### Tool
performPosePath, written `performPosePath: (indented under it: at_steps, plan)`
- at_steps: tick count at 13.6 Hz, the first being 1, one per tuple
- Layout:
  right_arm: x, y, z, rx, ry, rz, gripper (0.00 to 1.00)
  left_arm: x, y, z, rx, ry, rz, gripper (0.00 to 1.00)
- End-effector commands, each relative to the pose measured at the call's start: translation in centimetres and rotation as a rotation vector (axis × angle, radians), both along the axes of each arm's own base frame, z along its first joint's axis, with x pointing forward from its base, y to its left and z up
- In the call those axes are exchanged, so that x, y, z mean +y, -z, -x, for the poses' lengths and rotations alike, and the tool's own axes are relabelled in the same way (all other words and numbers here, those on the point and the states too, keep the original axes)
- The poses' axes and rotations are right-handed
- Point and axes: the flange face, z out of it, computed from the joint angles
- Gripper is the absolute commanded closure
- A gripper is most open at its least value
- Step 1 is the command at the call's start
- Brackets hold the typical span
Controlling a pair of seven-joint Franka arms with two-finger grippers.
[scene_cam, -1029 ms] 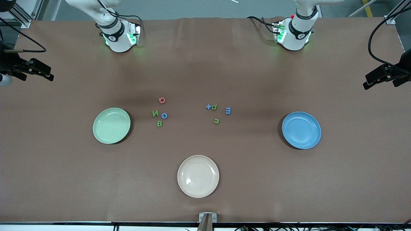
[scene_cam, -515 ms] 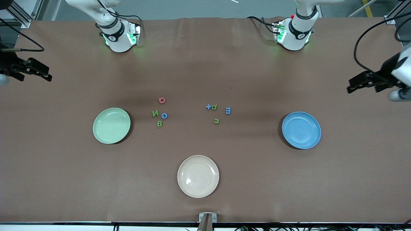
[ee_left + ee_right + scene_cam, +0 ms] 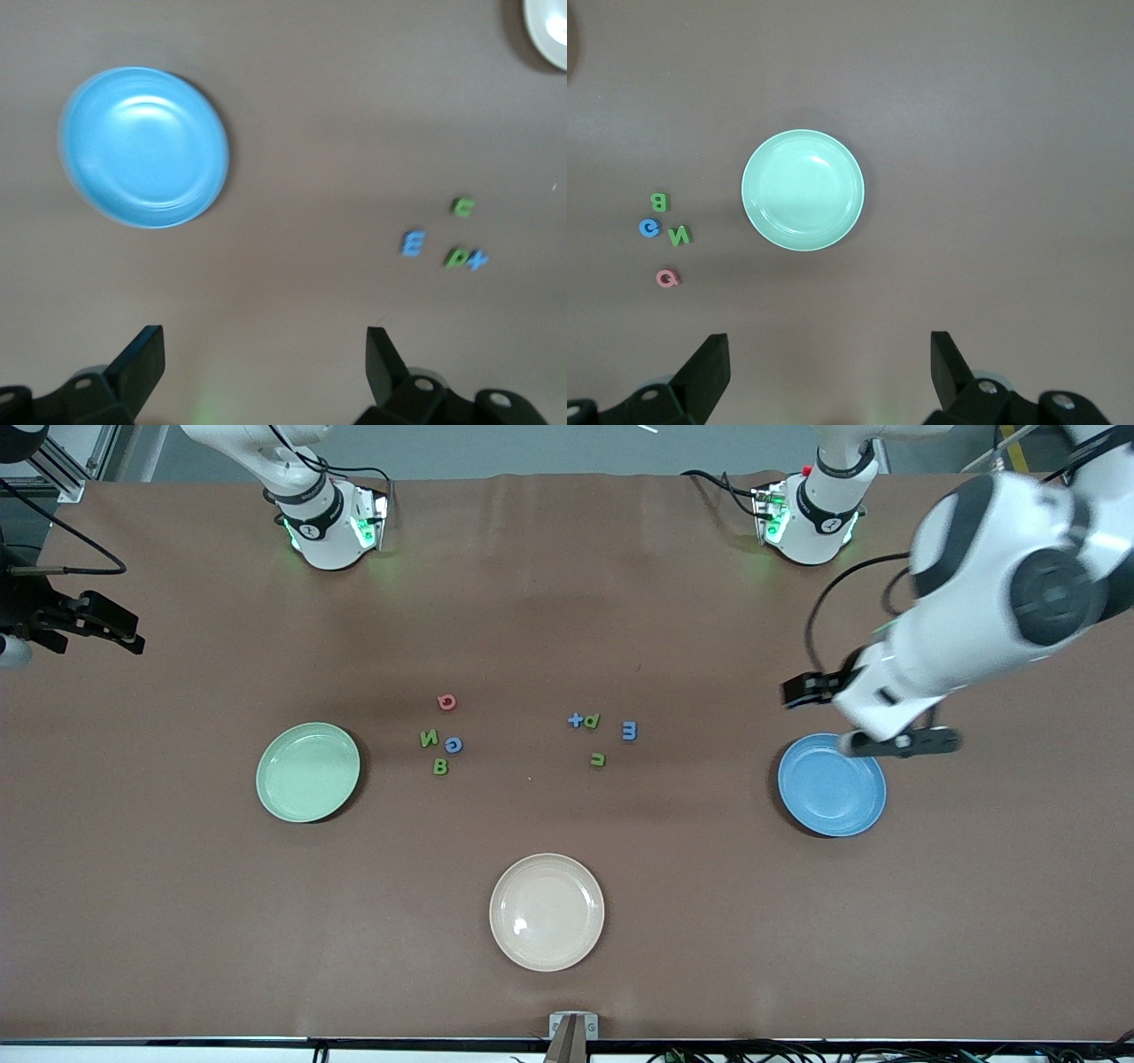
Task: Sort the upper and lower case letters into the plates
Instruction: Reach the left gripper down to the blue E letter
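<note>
Front view: eight letters (image 3: 532, 732) lie mid-worktop between the green plate (image 3: 307, 771) and the blue plate (image 3: 831, 785) — the left claw (image 3: 864, 717) hangs over the blue plate's rim; the right claw (image 3: 84, 624) waits at the worktop's edge.

Left wrist view: fingers (image 3: 142, 359) spread, empty.

Right wrist view: fingers (image 3: 709, 363) spread — green plate below.

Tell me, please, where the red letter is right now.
In the front view the red letter lies on the table beside the green plate, farthest from the camera of its four-letter cluster, just above the blue G.
</note>
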Motion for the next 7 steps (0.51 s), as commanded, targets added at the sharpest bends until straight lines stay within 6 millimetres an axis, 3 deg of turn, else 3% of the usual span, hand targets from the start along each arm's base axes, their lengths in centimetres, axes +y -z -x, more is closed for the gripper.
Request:
performPosePath:
  at_steps: [1,5,7]
  plan:
    - [0.1,-0.3,-0.2,-0.007,-0.013,0.017,0.00,-4.3,3.7,0.4,-0.026,-0.077,-0.007,0.00]
    - [-0.2,0.1,-0.5,0.000,0.002,0.006,0.00,-10.8,9.3,1.7,-0.056,-0.085,-0.075,0.00]
    - [-0.2,0.2,-0.5,-0.001,0.006,-0.008,0.00,-13.7,13.1,3.0,-0.093,-0.110,-0.090,0.00]
